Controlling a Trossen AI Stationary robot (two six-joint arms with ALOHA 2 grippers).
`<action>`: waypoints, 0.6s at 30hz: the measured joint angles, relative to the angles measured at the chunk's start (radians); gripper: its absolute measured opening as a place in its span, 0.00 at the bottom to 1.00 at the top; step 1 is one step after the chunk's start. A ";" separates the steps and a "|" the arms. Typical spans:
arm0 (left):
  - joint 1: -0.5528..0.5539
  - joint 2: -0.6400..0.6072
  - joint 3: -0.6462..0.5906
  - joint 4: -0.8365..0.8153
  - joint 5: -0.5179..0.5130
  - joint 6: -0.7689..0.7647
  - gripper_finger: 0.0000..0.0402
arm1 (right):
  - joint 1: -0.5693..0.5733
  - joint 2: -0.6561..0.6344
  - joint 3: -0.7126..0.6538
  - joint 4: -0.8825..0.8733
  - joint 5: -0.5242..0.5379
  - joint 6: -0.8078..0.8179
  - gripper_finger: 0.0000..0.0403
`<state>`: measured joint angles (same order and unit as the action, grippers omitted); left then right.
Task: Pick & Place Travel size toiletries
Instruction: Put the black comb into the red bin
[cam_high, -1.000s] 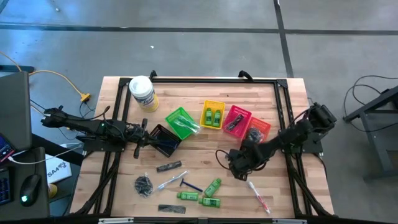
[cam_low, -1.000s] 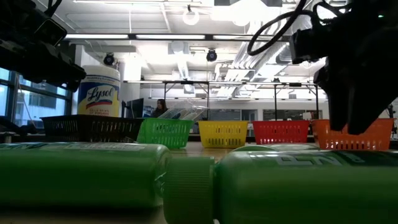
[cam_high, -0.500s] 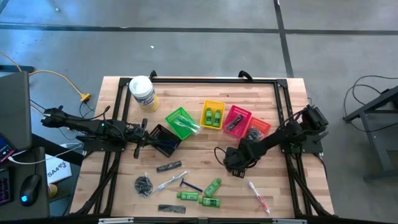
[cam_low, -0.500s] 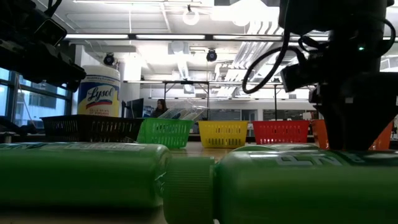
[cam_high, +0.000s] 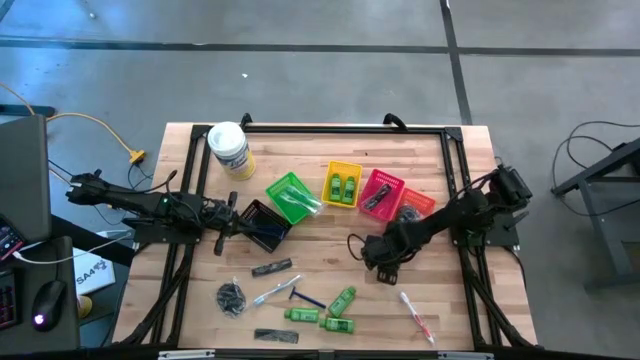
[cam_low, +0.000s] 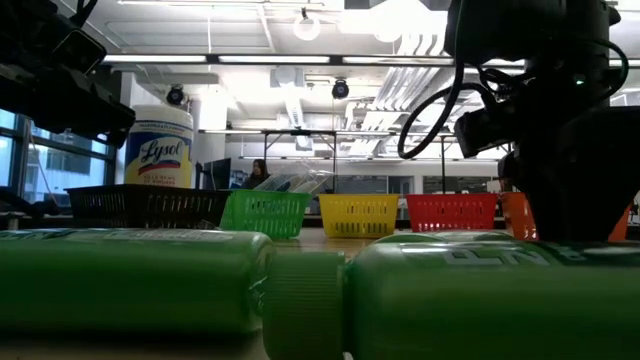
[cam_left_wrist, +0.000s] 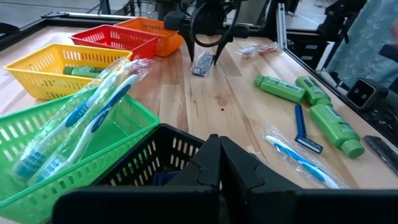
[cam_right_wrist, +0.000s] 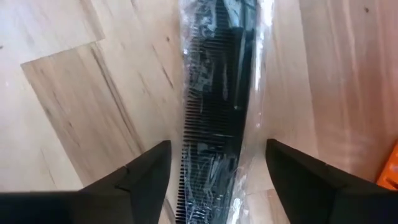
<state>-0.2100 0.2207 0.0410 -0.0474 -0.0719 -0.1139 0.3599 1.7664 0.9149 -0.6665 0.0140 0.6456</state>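
Note:
A black comb in clear wrap lies flat on the wooden table, also seen in the left wrist view. My right gripper points down over it, open, one finger on each side of the comb without touching it; the high view shows the gripper at centre right. More toiletries lie near the front edge: green bottles, a blue razor, a toothbrush, a mesh bundle and two further combs. My left gripper waits shut above the black basket.
A row of baskets runs across mid-table: green with toothbrushes, yellow with green bottles, red, orange. A white-lidded tub stands far left. A wrapped toothbrush lies front right. Bare wood surrounds the comb.
My right gripper has sunk toward the comb, shifting a little toward the table's left edge and tipping more steeply downward. Its fingers have stayed open.

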 joint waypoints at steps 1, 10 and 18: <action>0.000 0.000 0.000 0.000 0.001 0.000 0.00 | 0.000 0.000 -0.001 0.006 0.006 -0.014 0.61; 0.000 0.000 0.000 -0.001 0.004 0.000 0.00 | 0.001 0.002 -0.002 0.031 0.034 -0.017 0.24; 0.000 0.000 -0.001 -0.001 0.005 0.000 0.00 | 0.006 -0.010 -0.004 0.041 0.071 -0.020 0.14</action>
<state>-0.2097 0.2207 0.0402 -0.0486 -0.0669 -0.1139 0.3656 1.7561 0.9111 -0.6255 0.0852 0.6254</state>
